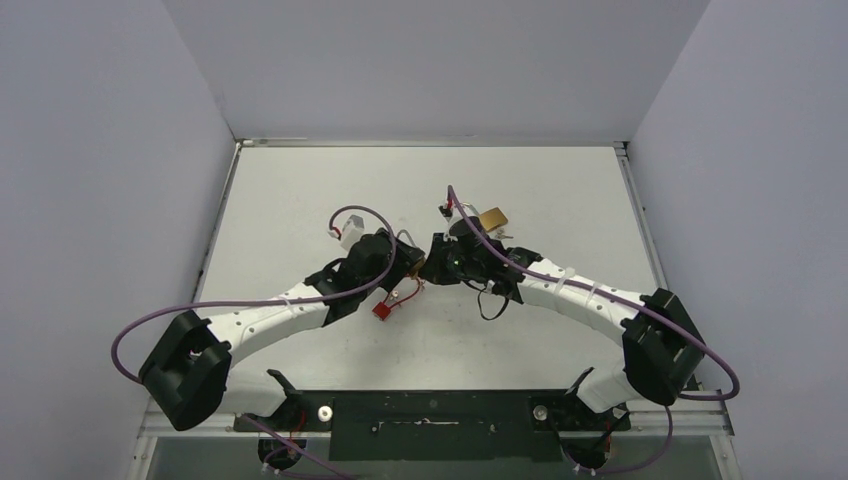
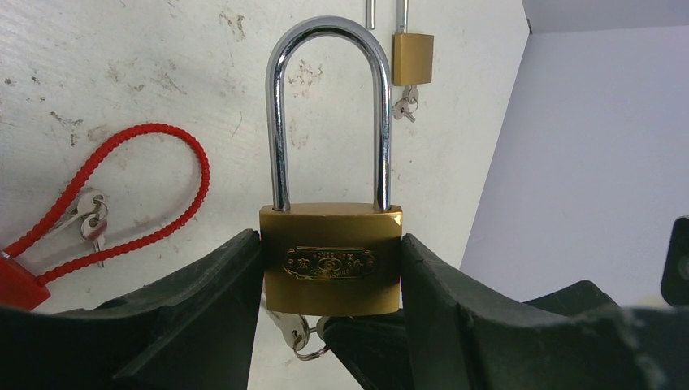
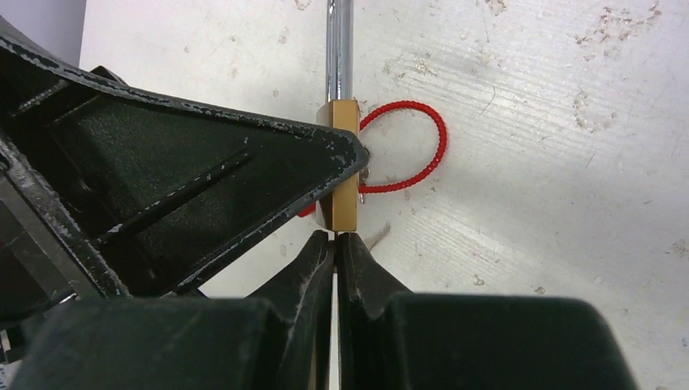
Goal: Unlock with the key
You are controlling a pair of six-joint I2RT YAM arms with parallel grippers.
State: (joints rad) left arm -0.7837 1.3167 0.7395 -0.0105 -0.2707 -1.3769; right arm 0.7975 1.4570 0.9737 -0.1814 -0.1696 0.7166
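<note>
Top view: on the scuffed white table (image 1: 300, 200), the left claw (image 1: 413, 267) and right claw (image 1: 434, 262) meet mid-table, near a red cable loop (image 1: 382, 310).

Left wrist view: the left claw clamps the brass padlock (image 2: 331, 258) by its sides. Both legs of its smooth chrome shackle sit in the body, and small keys (image 2: 296, 331) dangle beneath.

Right wrist view: the right claw's fingers press together just under the padlock's edge. Whether they pinch a key is hidden.

Red cable lock (image 1: 381, 310) w/ small keys (image 2: 91, 226) is laid on scuffed white table (image 2: 122, 49). 2nd brass padlock (image 2: 413, 58) w/ key bunch (image 2: 404, 106) is located near far wall (image 2: 601, 122).
</note>
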